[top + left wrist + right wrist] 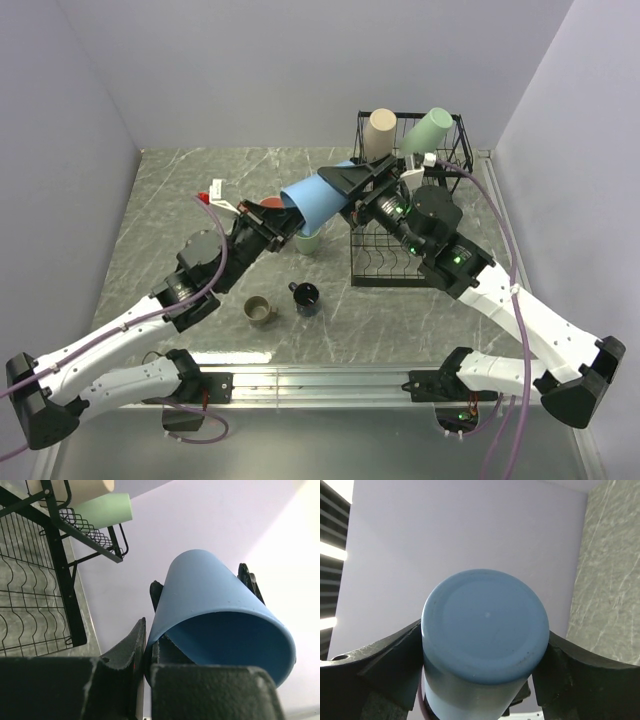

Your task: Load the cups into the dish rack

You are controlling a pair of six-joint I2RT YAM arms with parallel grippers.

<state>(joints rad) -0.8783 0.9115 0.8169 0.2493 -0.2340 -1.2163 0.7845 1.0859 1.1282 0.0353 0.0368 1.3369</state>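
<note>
The right gripper (484, 635) clamps the closed base of the blue tumbler (316, 200) while the left gripper (145, 652) pinches its rim, mid-air just left of the dish rack (385, 262). The tumbler looks light, rigid and matte, so a sidewall grasp should hold.

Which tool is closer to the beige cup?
Right. The right tool, around the blue cup, is close to the beige cup; the left tool holds the rim farther left.
</note>
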